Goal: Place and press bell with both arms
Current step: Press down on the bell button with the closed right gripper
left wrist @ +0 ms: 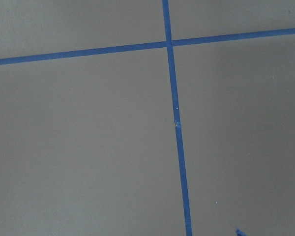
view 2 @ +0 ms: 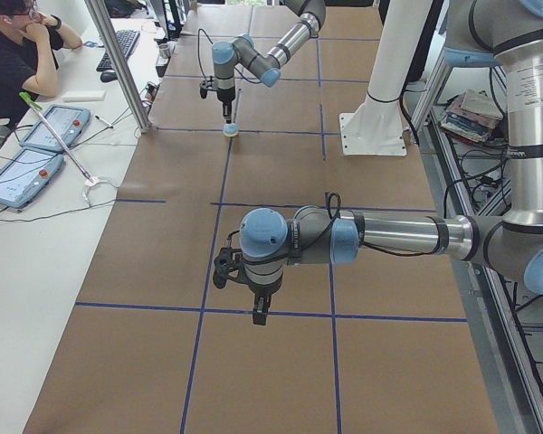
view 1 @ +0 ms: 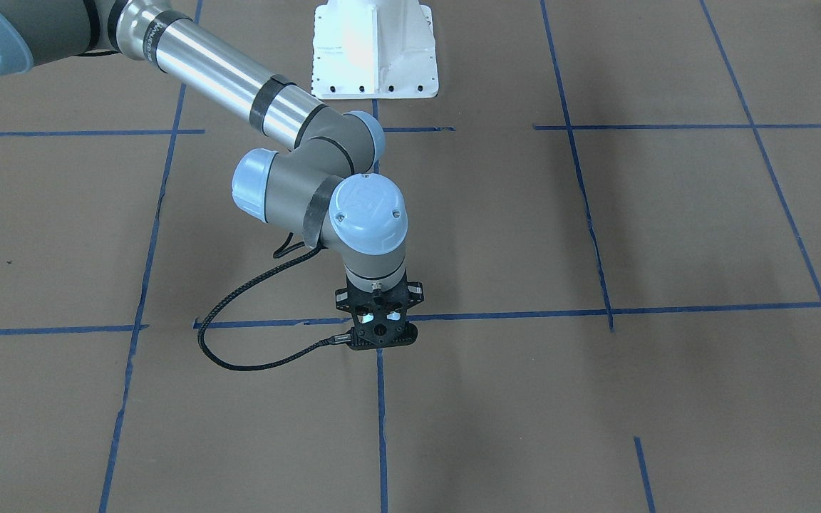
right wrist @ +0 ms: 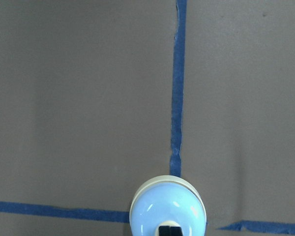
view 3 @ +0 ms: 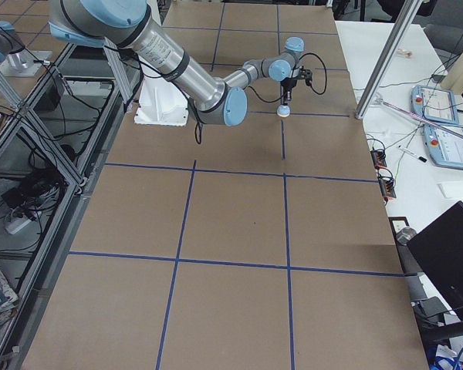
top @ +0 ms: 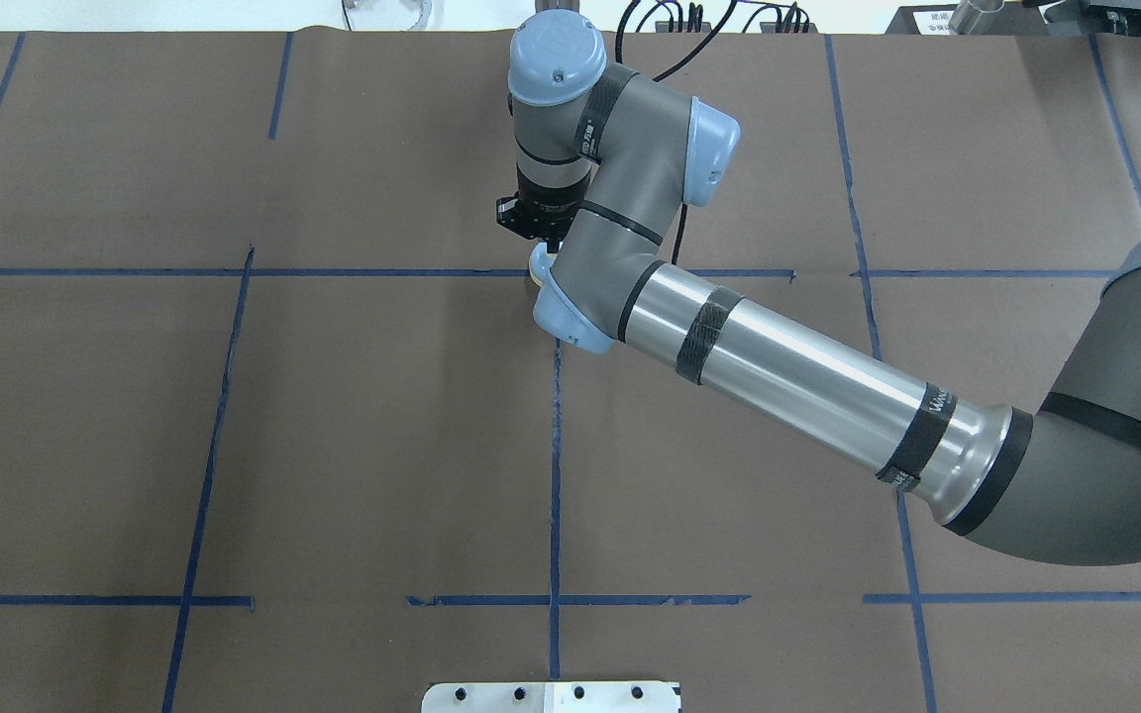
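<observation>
Light-blue glossy dome-shaped desk bell (right wrist: 152, 211), half out of frame, under right tool (right wrist: 168, 230) with tips pressed together; left tool (view 2: 260, 315), spread or not unclear.

Prob. robotics lab: arms (view 2: 398, 233), taped-grid table (view 3: 231, 216), operator (view 2: 18, 54) w/ teach pendants (view 2: 20, 174).

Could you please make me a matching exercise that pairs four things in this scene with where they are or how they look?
Things:
1. bell
2. left gripper
3. pedestal
4. operator

Descriptions:
A. white, with bolts along its foot
B. seated at the side desk
C. on a blue tape crossing, under the right gripper
D. hanging over brown paper, nothing beneath it

Pairs: 1-C, 2-D, 3-A, 4-B
</observation>
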`<state>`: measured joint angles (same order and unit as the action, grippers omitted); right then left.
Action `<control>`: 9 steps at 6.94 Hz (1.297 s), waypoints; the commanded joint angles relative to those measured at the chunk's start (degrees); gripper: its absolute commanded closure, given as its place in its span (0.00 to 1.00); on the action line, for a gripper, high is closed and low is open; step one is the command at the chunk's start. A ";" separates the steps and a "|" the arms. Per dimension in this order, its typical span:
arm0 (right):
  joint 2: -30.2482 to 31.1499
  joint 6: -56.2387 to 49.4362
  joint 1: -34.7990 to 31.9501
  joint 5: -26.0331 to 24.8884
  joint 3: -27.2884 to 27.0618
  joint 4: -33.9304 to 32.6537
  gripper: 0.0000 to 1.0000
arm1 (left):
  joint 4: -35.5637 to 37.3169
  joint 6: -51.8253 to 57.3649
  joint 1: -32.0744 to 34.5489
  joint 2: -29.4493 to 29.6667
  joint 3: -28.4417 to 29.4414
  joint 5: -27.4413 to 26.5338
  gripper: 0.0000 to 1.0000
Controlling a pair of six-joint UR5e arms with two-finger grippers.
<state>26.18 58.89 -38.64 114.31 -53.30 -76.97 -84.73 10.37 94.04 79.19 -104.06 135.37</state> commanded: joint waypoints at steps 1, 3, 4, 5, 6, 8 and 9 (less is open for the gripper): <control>-0.08 0.08 1.10 -1.63 1.01 0.33 1.00 | 0.00 0.09 0.00 0.00 0.09 -0.02 0.00; -1.47 0.34 0.76 -1.55 0.84 0.24 1.00 | 0.00 0.09 0.00 0.00 0.09 -0.11 0.00; -3.40 0.35 -0.29 -0.16 0.57 -0.37 1.00 | 0.00 0.00 0.00 0.00 0.09 -0.11 0.00; -3.59 0.17 -1.61 2.99 0.13 -0.81 0.99 | 0.00 0.00 0.00 0.00 0.17 -0.11 0.00; -3.51 0.17 -2.14 3.46 -0.22 -0.99 0.81 | 0.00 0.00 0.00 0.00 0.18 -0.20 0.00; -2.37 -1.13 -4.06 3.81 -0.57 -3.51 0.01 | 0.00 0.00 0.00 0.00 0.53 -0.20 0.00; 0.94 -6.98 -7.21 7.90 -3.18 -4.06 0.01 | 0.00 0.18 -0.09 -0.70 1.05 -0.37 0.00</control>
<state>24.36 56.78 -42.86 118.92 -54.38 -79.80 -84.73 10.41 94.03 79.01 -103.48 135.13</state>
